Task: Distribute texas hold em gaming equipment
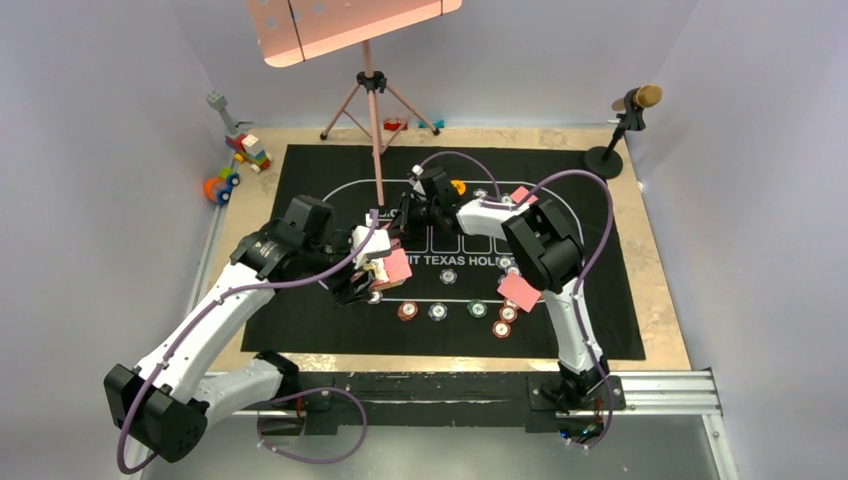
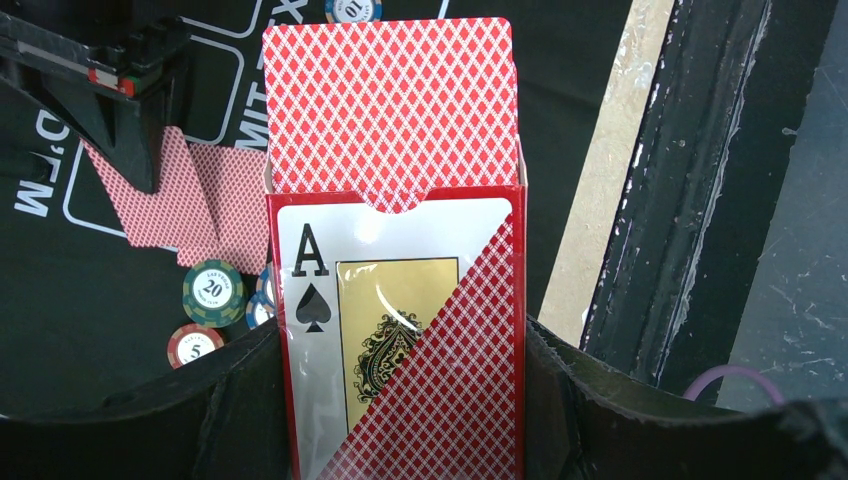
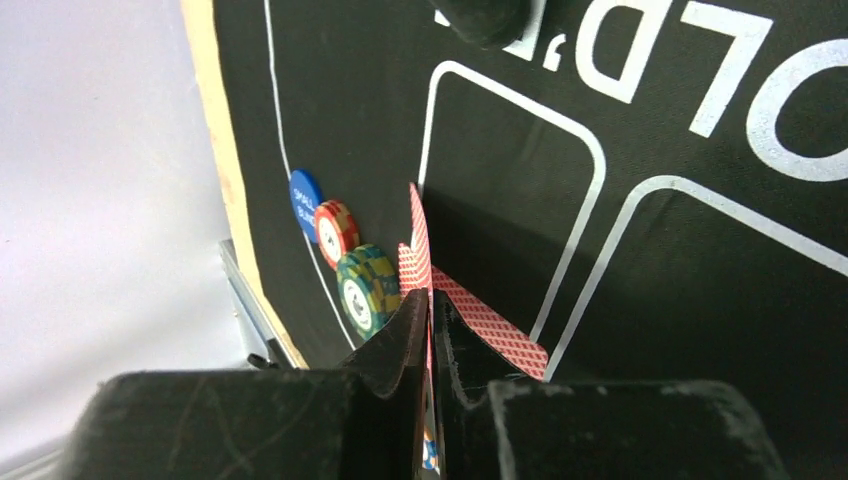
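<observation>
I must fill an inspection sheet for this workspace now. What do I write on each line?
Surface: black felt mat on wooden table.
Job's things: poker chips in a row toward the near edge; loose cards face down; blue button disc beside two chips.
Clutter: toy blocks at far left corner, off the mat.
Grippers: left gripper jaws shut on card box; right gripper jaws shut on one playing card.
Cables: purple cables hang in loops.
Surroundings: tripod stand, microphone, pale walls.

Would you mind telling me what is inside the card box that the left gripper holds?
Red-backed cards stick out of the open top of the box. How many are inside I cannot tell, since the box front covers the rest.
</observation>
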Robot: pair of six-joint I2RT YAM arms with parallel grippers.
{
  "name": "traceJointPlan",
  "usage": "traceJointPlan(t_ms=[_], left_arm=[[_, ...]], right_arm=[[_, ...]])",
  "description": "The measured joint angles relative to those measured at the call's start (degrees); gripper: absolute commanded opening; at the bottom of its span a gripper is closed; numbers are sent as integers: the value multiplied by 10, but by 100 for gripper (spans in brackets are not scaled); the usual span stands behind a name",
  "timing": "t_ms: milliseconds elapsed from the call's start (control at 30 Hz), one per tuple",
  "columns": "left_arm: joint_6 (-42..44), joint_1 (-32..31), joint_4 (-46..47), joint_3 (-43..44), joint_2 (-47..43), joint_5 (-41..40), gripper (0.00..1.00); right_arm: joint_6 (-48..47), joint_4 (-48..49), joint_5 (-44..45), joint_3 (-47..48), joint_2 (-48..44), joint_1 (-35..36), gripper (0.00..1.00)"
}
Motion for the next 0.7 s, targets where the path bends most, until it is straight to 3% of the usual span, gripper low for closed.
traceJointPlan(t_ms=[133, 200, 700], left_arm=[[0, 0, 0, 0, -4, 0, 9], [0, 0, 0, 0, -5, 0, 9], [0, 0, 0, 0, -6, 6, 9]], right_arm=[[-7, -19, 21, 8, 10, 4, 33], [-11, -32, 27, 11, 10, 4, 38], [-103, -196, 122, 40, -29, 15, 53]])
